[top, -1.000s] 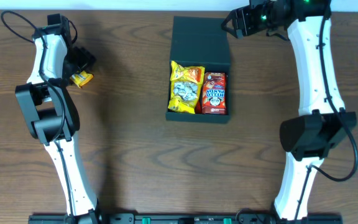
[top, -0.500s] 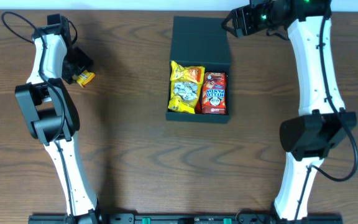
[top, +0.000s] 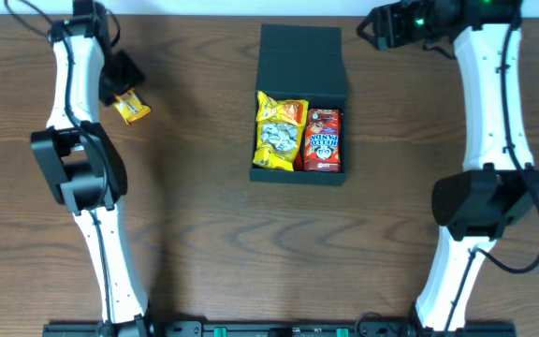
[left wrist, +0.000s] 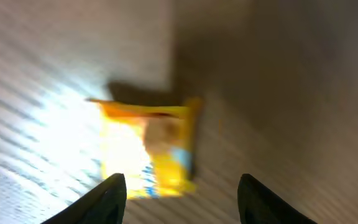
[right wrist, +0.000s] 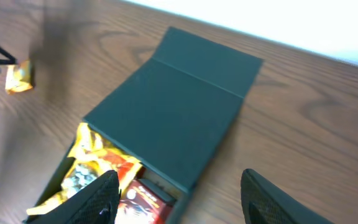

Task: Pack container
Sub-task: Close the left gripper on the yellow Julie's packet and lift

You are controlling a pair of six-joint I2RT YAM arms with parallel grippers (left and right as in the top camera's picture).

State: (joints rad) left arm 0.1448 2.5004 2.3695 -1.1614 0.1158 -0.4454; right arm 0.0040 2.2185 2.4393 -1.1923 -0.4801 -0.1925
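The container [top: 302, 65] is a dark box in the middle of the table, with its flap lid over the far part. Its open near part holds a yellow snack pack [top: 281, 131] and a red snack pack [top: 323, 140]. The box also shows in the right wrist view [right wrist: 173, 118]. A small yellow packet [top: 131, 108] lies on the table at far left. My left gripper [top: 123, 82] is open just beyond it, and the packet [left wrist: 148, 146] lies between and ahead of the fingers. My right gripper [top: 371, 28] is open and empty, above the table right of the box's far corner.
The table's far edge [right wrist: 303, 46] runs close behind the box. In the right wrist view the small yellow packet [right wrist: 18, 76] lies at far left on the wood. Both arm bases stand at the near edge of the table.
My left gripper has drawn back toward the far edge, and the small yellow packet now lies slightly farther right. My right gripper has moved right, away from the box lid.
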